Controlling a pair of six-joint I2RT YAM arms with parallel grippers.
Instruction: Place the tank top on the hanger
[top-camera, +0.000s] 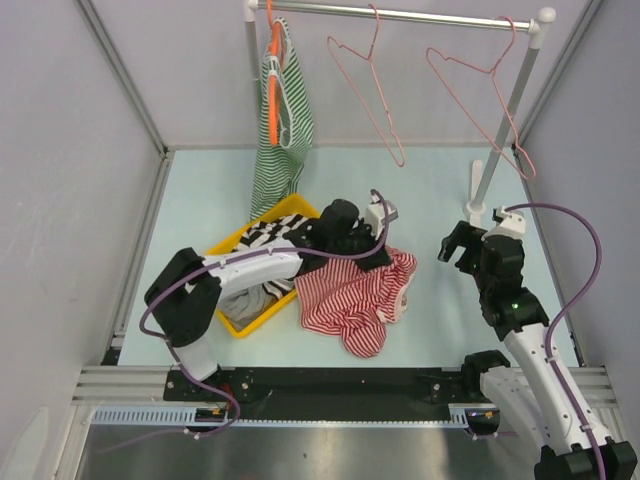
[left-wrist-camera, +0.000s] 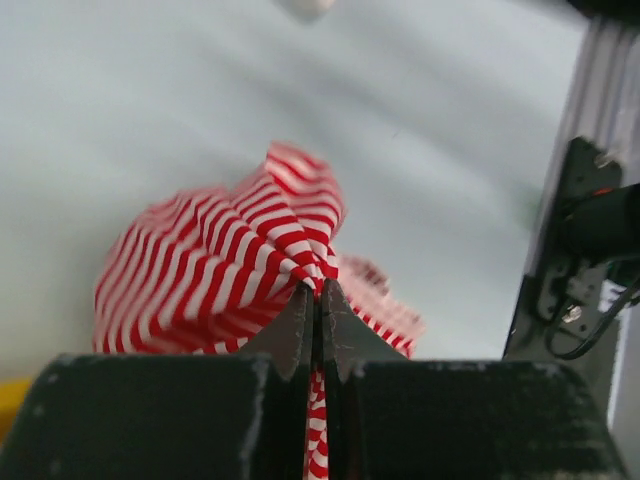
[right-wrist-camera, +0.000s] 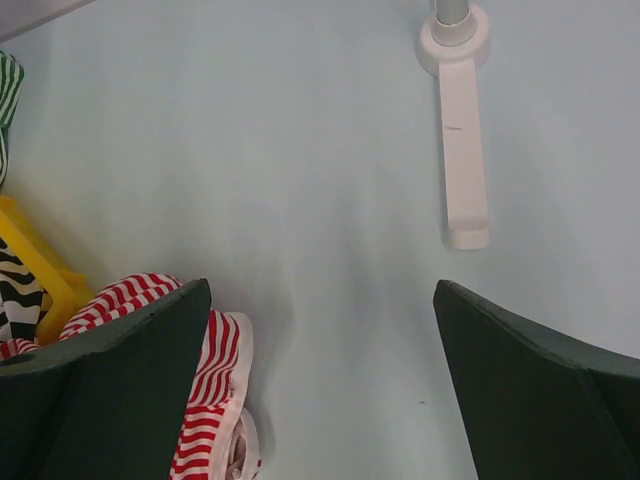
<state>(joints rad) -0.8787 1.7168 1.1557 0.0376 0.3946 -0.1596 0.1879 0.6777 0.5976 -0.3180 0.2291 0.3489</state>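
The red-and-white striped tank top (top-camera: 355, 295) hangs from my left gripper over the table, just right of the yellow bin. My left gripper (top-camera: 372, 243) is shut on a fold at its upper edge; the left wrist view shows the striped cloth (left-wrist-camera: 225, 265) pinched between the closed jaws (left-wrist-camera: 320, 290). My right gripper (top-camera: 457, 243) is open and empty, to the right of the top, above bare table; the top's edge with pale trim (right-wrist-camera: 215, 395) shows beside its left finger. Two pink wire hangers (top-camera: 368, 85) (top-camera: 480, 95) hang on the rail.
A yellow bin (top-camera: 245, 285) holds a black-and-white striped garment (top-camera: 270, 235). A green-and-white striped top (top-camera: 280, 130) hangs on an orange hanger at the rail's left end. The rack's white post and foot (top-camera: 478, 195) stand at the right, also in the right wrist view (right-wrist-camera: 462, 150).
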